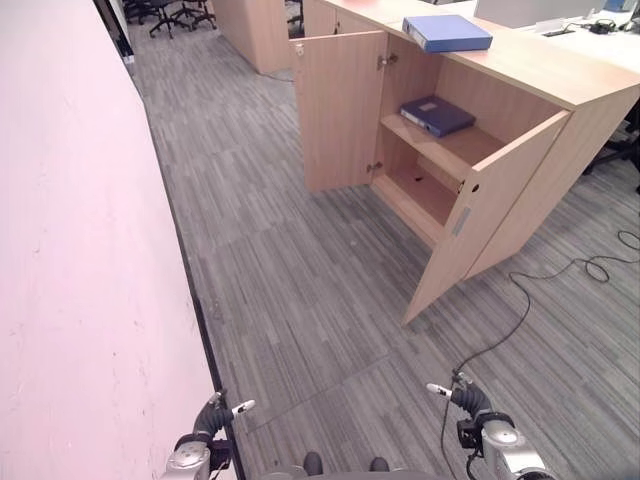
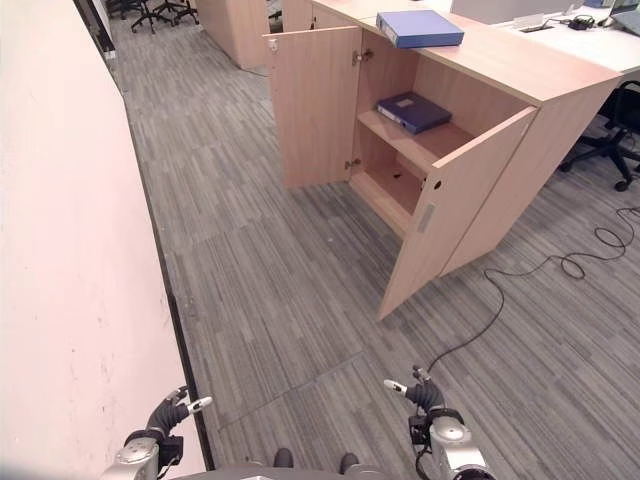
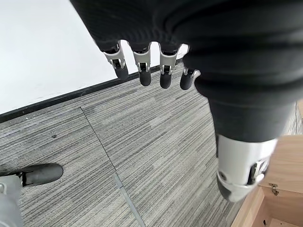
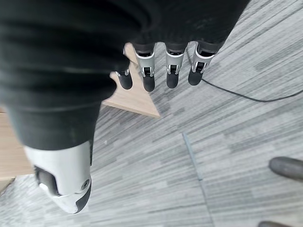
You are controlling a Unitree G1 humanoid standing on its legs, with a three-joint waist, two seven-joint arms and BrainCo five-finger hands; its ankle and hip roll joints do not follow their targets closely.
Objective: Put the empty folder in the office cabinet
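Folder (image 1: 447, 32), blue and lying flat, rests on the wooden counter (image 1: 540, 62) that forms the top of the office cabinet (image 1: 520, 150), near the top's front edge and above the open compartment. Both cabinet doors stand open: the left door (image 1: 340, 108) swings out toward the pale wall (image 1: 80, 250), and the right door (image 1: 480, 215) angles out over the grey striped carpet (image 1: 300, 270). Inside the cabinet, a second, darker blue folder (image 1: 438, 115) lies flat on the upper shelf (image 1: 440, 148); the lower shelf (image 1: 425, 192) sits beneath it.

Well short of the cabinet, the left hand (image 1: 213, 415) hangs low beside the base of the wall, and the right hand (image 1: 468, 398) hangs low over the carpet on the other side. In the left wrist view the left hand (image 3: 142, 66) has its fingers (image 3: 166, 78) straight and spread, holding nothing, with carpet beneath them. In the right wrist view the right hand (image 4: 161, 66) likewise has its fingers (image 4: 147, 80) straight and apart, empty, with the corner of the right cabinet door past the fingertips.

Office chairs (image 1: 175, 12) stand far beyond the cabinet, at the end of the aisle.
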